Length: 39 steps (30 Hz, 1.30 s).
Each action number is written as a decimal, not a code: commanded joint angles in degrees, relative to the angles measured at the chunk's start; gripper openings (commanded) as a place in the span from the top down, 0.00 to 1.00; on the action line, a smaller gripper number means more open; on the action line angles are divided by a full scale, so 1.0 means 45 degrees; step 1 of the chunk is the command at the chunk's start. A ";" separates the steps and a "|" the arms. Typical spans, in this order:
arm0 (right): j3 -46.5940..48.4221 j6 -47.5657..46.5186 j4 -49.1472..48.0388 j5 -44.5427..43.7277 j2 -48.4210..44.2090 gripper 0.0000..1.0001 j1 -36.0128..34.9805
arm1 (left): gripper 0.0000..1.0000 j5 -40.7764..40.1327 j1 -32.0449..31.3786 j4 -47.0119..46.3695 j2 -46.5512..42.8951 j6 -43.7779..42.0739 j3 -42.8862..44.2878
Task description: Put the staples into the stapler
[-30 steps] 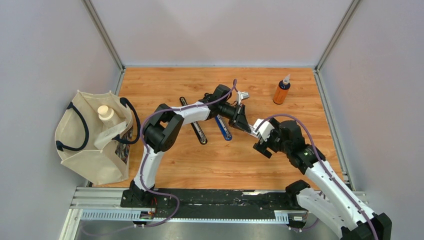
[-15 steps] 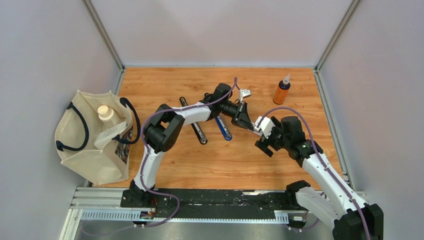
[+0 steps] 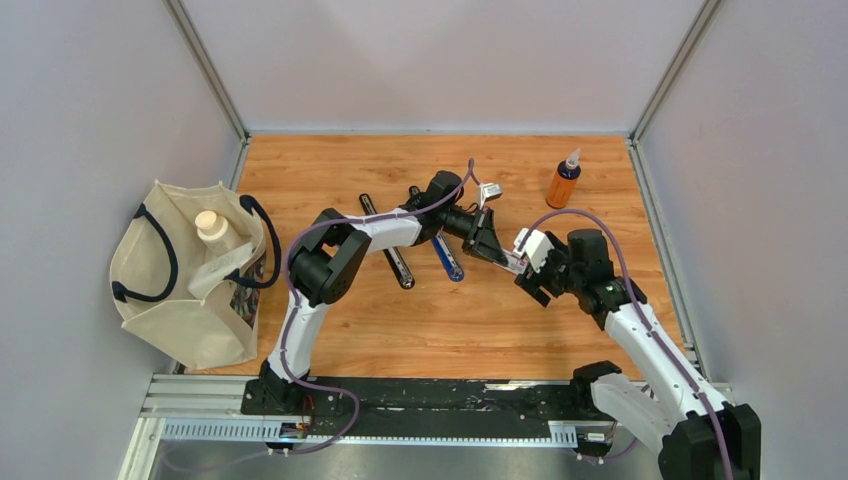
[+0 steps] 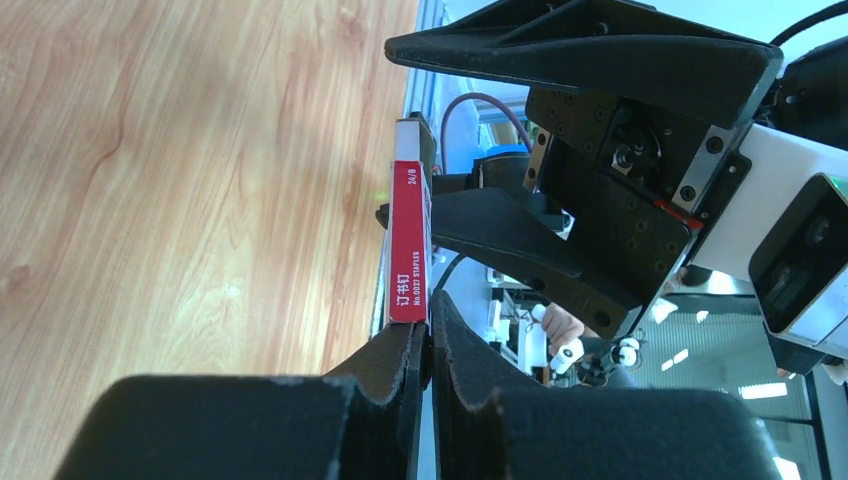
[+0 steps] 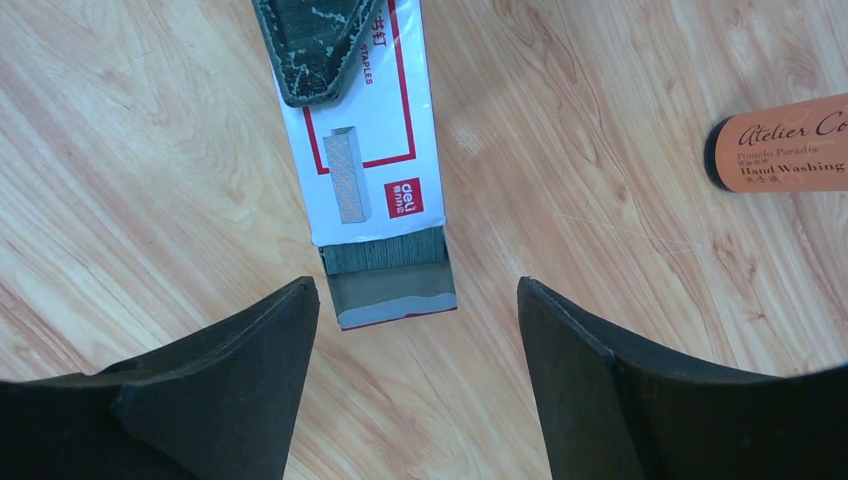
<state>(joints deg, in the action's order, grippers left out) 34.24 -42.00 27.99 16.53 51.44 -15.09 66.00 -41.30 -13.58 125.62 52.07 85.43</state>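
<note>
The staples box (image 5: 375, 150) is white with a red label. My left gripper (image 4: 430, 330) is shut on its far end and holds it above the table; one left finger (image 5: 320, 40) shows on top of it. The box's near end is open, with the grey staple strip (image 5: 385, 250) showing inside. My right gripper (image 5: 412, 295) is open, its fingertips either side of that open end and not touching it. From above, the box (image 3: 512, 261) sits between the left gripper (image 3: 497, 252) and the right gripper (image 3: 528, 272). A long black bar (image 3: 395, 255) and a blue one (image 3: 447, 258) lie under the left arm; I cannot tell which is the stapler.
An orange bottle (image 3: 563, 180) stands at the back right, also lying at the right edge of the right wrist view as the orange bottle (image 5: 790, 150). A cream tote bag (image 3: 190, 270) with a capped bottle (image 3: 210, 225) inside sits at the left edge.
My right gripper has stayed near the box's open end, and its fingers have narrowed somewhat. The left gripper has kept hold of the box, barely shifting.
</note>
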 commanded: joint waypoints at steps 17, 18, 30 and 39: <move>0.0028 -0.0667 -0.0966 0.0896 0.0112 0.43 0.0229 | 0.88 0.0549 -0.0295 -0.1434 -0.0065 0.0947 -0.0136; 0.0009 -0.0667 -0.0966 0.0896 0.0073 0.44 0.0229 | 0.88 0.0530 -0.0295 -0.1434 -0.0065 0.0986 -0.0136; -0.0245 -0.0843 -0.0888 0.0896 -0.0552 0.58 0.0385 | 0.88 0.0569 -0.0276 -0.1435 -0.0065 0.1026 -0.0175; -0.0323 -0.1038 -0.0419 0.1032 -0.0747 0.60 0.0717 | 0.88 0.0588 -0.0256 -0.1395 -0.0065 0.1026 -0.0136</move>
<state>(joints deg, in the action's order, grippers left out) 32.93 -45.56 27.22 21.21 49.60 -13.13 66.83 -42.13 -18.96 125.62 56.53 85.01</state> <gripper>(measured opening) 0.432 0.121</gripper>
